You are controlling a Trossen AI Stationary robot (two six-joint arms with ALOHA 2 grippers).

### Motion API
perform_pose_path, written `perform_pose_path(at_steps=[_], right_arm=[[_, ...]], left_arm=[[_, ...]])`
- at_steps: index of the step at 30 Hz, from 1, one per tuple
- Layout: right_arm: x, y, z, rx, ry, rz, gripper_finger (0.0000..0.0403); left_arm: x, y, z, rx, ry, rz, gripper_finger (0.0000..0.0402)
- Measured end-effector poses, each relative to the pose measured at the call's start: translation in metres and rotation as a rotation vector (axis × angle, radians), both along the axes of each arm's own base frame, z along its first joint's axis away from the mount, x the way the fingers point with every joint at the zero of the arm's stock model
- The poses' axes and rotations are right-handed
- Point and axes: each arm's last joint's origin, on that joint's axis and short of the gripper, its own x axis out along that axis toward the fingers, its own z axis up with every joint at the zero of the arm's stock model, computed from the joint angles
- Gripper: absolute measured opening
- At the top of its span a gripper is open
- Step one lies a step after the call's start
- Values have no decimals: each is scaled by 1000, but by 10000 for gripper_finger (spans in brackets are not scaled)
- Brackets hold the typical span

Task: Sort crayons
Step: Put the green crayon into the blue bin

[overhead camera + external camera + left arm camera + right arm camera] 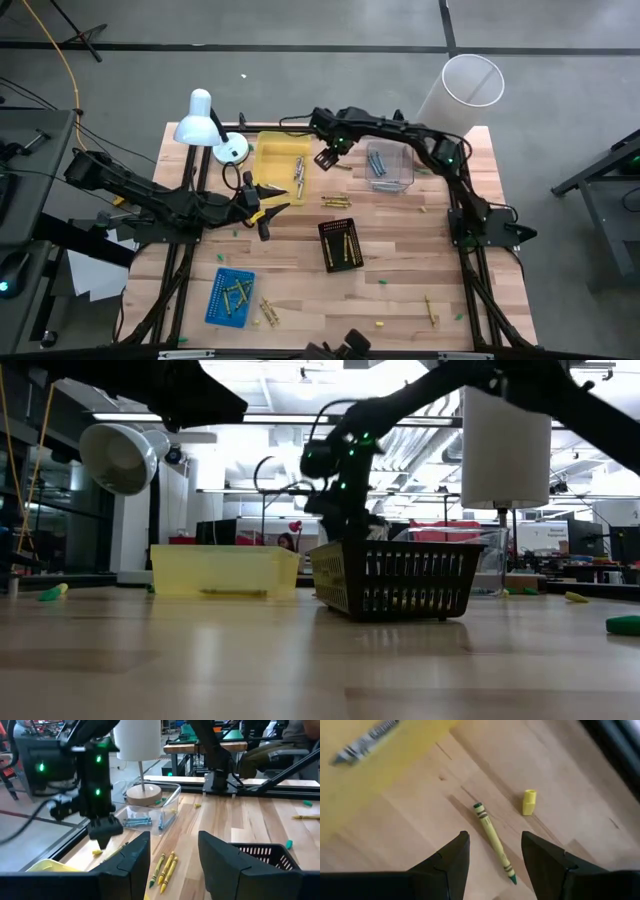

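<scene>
While I've got the right gripper (492, 857) hanging open over a yellow crayon (494, 840) lying on the bare wood between the yellow tray (281, 166) and clear bin (390, 166), its long axis runs slightly askew through the finger gap. Left gripper (264, 208) waits open, farther off.

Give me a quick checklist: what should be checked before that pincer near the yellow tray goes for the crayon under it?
1. Right pincer open: ok.
2. Yellow-green crayon lies between its fingers: ok.
3. Pincer holds nothing: ok.
4. Yellow stub lies apart from the crayon: ok.
5. Yellow tray clear of the pincer's path: cannot tell.
6. Left pincer open and apart, nearer the table's middle: ok.
</scene>
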Motion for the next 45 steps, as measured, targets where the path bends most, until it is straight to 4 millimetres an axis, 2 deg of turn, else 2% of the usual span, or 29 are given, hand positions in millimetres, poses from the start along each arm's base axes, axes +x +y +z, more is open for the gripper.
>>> perform_pose_path(at_steps=[5, 10, 22, 30, 34, 39, 45], right_arm=[[6, -3, -29, 29, 72, 40, 171], [2, 1, -45, 101, 156, 72, 171], [3, 0, -50, 46, 182, 82, 171], [-6, 3, -71, 60, 208, 88, 167], [-9, 6, -76, 64, 220, 106, 126], [-7, 13, -78, 7, 274, 125, 23], [-2, 28, -76, -74, 321, 176, 8]], left_arm=[[-1, -4, 0, 0, 0, -17, 154], [-1, -6, 0, 1, 0, -27, 154], [-1, -5, 0, 1, 0, -26, 154], [-1, -5, 0, 1, 1, -26, 154], [-1, -5, 0, 2, 1, -26, 154], [-1, -5, 0, 25, 10, -30, 154], [-3, -5, 1, 27, 10, -24, 154]])
